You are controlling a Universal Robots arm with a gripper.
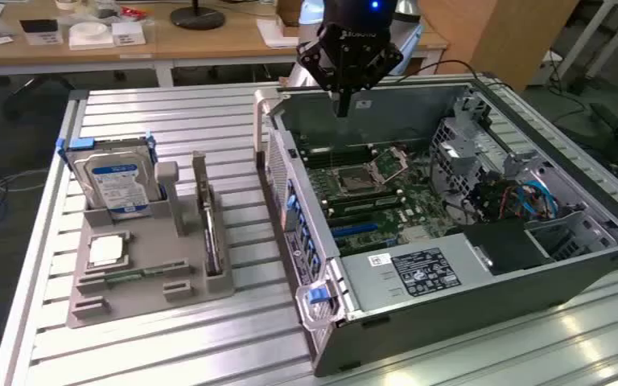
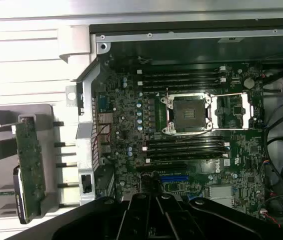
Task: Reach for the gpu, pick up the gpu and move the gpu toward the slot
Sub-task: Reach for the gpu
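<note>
Slatted metal bench (image 1: 180,346) carries two assemblies. Lower left of the exterior view: grey holder (image 1: 138,301), with CPU (image 1: 107,251) lying flat. The gpu (image 1: 212,229) stands edge-on in a slot on the holder's right side, untouched. Hard drive (image 1: 116,181) stands upright behind the CPU. Right half: open case (image 1: 449,297), motherboard (image 1: 368,193) exposed. Upper centre: jaws pressed together, gripping nothing, hanging over the far end of the case, well apart from the gpu. Wrist view: gpu (image 2: 30,160) at left edge, beside the case. Top left: wooden desk (image 1: 180,44).
</note>
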